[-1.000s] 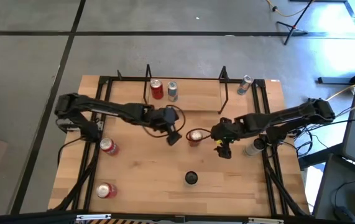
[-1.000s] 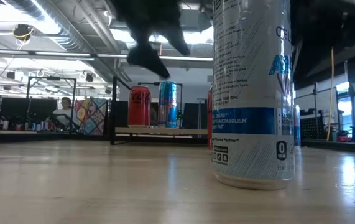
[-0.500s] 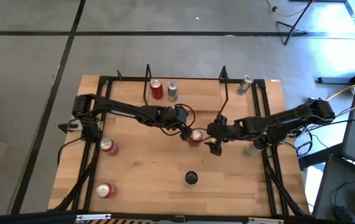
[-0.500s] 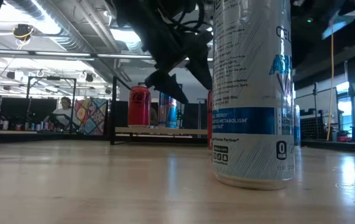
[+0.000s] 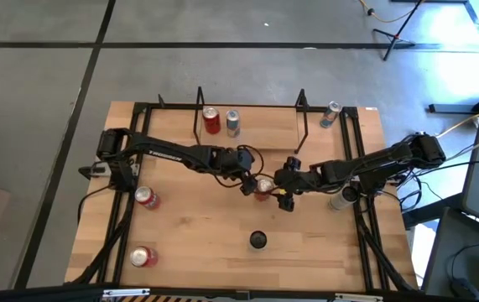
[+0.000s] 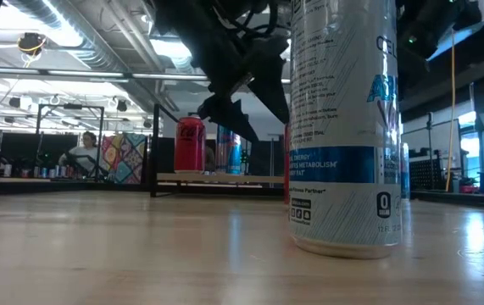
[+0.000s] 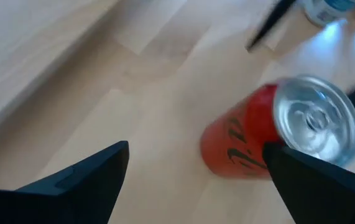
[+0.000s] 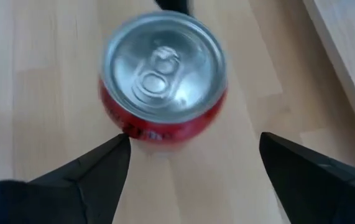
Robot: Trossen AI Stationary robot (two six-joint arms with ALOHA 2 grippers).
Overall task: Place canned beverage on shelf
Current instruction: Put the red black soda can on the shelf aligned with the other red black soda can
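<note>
The red can point(image 5: 262, 185) stands upright near the middle of the bench point(image 5: 189, 243), in front of the shelf point(image 5: 252, 126), where a red can point(image 5: 211, 121) and a blue-and-silver can point(image 5: 232, 122) already stand side by side. It looks like a thin-walled aluminium drink can: rigid enough if full, easily dented if squeezed hard, with a smooth, slippery painted wall. The best hold is probably across the round body at mid-height, fingers on opposite sides, kept clear of the rim and pull tab.

Both arms crowd this one can. The left end effector point(image 5: 247, 184) sits just beside it on the left with its fingers spread wide and holding nothing; in the left wrist view the can point(image 7: 276, 134) lies ahead and off toward one finger, not centred in the gap. The right end effector point(image 5: 283, 197) is just beside the can on the right, also wide and empty; in the right wrist view the can's point(image 8: 163, 84) silver top shows ahead, between the two fingers but beyond their tips.
</note>
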